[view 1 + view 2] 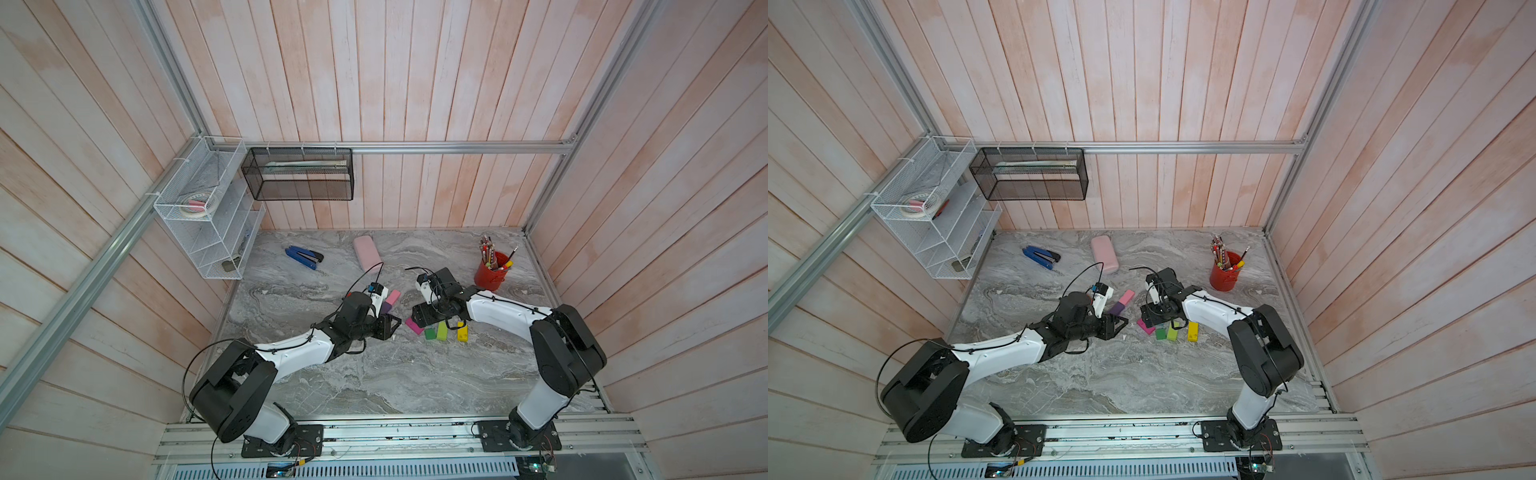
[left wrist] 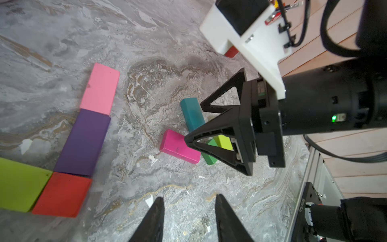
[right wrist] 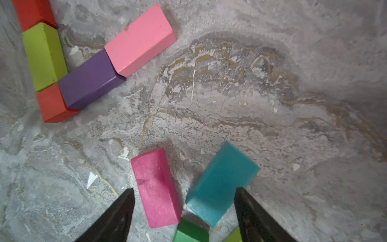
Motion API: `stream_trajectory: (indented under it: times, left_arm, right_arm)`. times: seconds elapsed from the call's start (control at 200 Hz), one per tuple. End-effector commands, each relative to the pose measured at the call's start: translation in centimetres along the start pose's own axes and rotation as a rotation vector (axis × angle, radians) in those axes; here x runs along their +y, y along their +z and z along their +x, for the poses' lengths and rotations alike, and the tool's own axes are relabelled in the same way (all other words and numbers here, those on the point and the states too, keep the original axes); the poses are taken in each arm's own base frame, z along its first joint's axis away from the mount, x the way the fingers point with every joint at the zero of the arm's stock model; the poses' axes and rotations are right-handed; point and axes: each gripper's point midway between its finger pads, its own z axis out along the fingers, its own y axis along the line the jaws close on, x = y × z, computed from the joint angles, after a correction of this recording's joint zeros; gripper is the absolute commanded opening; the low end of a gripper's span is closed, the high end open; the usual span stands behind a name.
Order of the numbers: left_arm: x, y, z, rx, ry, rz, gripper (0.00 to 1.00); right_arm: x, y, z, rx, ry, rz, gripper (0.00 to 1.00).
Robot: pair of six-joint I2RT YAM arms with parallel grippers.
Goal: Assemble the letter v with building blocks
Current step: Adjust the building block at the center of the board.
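Grey marble tabletop (image 1: 374,374) holds pink block (image 2: 100,89), purple block (image 2: 83,142), red block (image 2: 62,193) and lime block (image 2: 21,184) joined near my empty, partly spread left gripper (image 2: 189,218), while my right gripper (image 3: 183,188) gapes wide over magenta block (image 3: 156,186) and teal block (image 3: 222,182), maybe touching teal.

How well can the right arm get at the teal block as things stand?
Probably yes: the right gripper hovers open over the teal block, with nothing covering it. The magenta block sits inside its opening too, so it may get caught.
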Motion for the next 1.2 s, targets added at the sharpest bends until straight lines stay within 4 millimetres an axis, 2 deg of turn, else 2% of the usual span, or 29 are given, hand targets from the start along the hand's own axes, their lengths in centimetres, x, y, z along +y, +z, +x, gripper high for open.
stream_trajectory:
  times: [0.0, 0.255, 0.455, 0.635, 0.87, 0.99, 1.08, 1.195]
  left_arm:
    - [0.5, 0.3, -0.3, -0.005, -0.005, -0.031, 0.42]
    - [0.8, 1.3, -0.1, 0.026, 0.017, -0.039, 0.41]
    - [0.6, 2.2, -0.1, 0.045, 0.02, -0.019, 0.4]
    - [0.6, 2.2, -0.2, 0.038, 0.011, -0.02, 0.4]
    - [0.9, 2.0, 0.2, 0.036, 0.005, -0.027, 0.4]
    - [0.9, 2.0, 0.3, 0.04, 0.005, -0.026, 0.39]
    - [0.9, 2.2, 0.2, 0.039, 0.005, -0.022, 0.4]
    - [0.7, 2.4, 0.1, 0.043, 0.008, -0.014, 0.39]
  right_arm:
    - [-0.5, 1.0, 0.5, 0.044, 0.006, 0.024, 0.76]
    - [-1.0, 0.3, -1.1, -0.001, 0.111, 0.006, 0.71]
    - [-1.8, 1.5, 0.4, 0.072, 0.132, 0.039, 0.67]
    - [-1.9, 2.9, 2.1, 0.142, 0.138, 0.047, 0.64]
    - [-1.9, 2.2, 2.0, 0.11, 0.163, 0.045, 0.63]
    - [-1.8, 2.4, 2.7, 0.131, 0.154, 0.039, 0.6]
    - [-1.8, 2.7, 3.6, 0.155, 0.123, 0.049, 0.53]
    - [-2.0, 2.9, 4.7, 0.194, 0.069, 0.061, 0.32]
